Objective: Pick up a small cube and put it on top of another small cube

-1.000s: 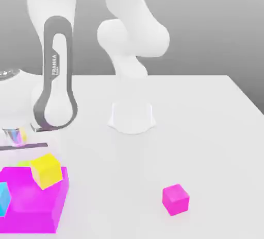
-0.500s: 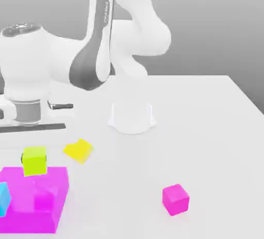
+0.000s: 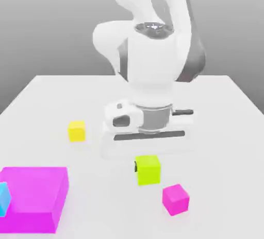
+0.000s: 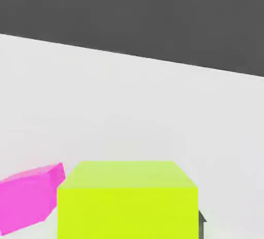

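1. The jaws [image 3: 146, 167] are clenched on the small, matte lime-green cube [image 3: 148, 170], which hangs beneath the white hand, lifted off the white surface [image 3: 216, 130].
2. A second ago the hand was over at the exterior view's left, above the large flat magenta block [image 3: 32, 198]; now it has swung across to the middle, carrying the lime cube with it.
3. The small pure-yellow cube [image 3: 77, 131], which sat on that block a second ago, now lies on the surface well apart from the jaws, on the exterior view's left. The cyan cube [image 3: 4, 199] stays at the block's edge.
4. The small magenta-pink cube [image 3: 175, 199] rests on the surface just below and beside the jaws, toward the exterior view's right. In the hand view it sits just beside the lime cube [image 4: 127, 200], offset to one side rather than beneath it.
5. My reading: the pick is done and the carry is nearly over. What remains is a short shift to centre the lime cube over the magenta-pink cube [image 4: 28, 198], then a descent and release.
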Available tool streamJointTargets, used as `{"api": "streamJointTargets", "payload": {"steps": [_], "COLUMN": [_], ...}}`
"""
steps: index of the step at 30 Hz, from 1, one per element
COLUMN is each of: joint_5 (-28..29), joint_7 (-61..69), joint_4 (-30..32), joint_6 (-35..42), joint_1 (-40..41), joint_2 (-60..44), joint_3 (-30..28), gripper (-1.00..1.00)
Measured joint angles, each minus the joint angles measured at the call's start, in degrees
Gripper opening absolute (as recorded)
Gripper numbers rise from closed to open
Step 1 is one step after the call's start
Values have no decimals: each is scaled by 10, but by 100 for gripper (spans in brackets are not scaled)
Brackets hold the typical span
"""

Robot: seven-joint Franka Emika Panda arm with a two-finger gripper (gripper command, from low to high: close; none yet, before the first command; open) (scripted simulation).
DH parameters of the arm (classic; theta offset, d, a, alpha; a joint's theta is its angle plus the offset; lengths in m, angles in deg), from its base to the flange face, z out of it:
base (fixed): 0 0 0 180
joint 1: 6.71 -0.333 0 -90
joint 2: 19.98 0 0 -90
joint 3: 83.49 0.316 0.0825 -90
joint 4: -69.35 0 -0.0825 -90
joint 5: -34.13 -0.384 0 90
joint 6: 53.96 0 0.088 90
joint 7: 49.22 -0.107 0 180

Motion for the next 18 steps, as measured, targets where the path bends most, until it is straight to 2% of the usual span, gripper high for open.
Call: {"api": "streamJointTargets", "payload": {"steps": [3,9,10,16,18], "joint_5": [-18,-39,-40,-41,-39], "joint_7": [-62,-73,-72,-72,-74], "joint_4": [15,20,19,19,20], "joint_6": [-5,-107,-120,-126,-106], "joint_1": [-31,-30,-29,-29,-29], "joint_2": [-3,-110,-124,-131,-110], "joint_3": [14,17,18,19,18], "gripper": [-100,-100,100,100,100]}}
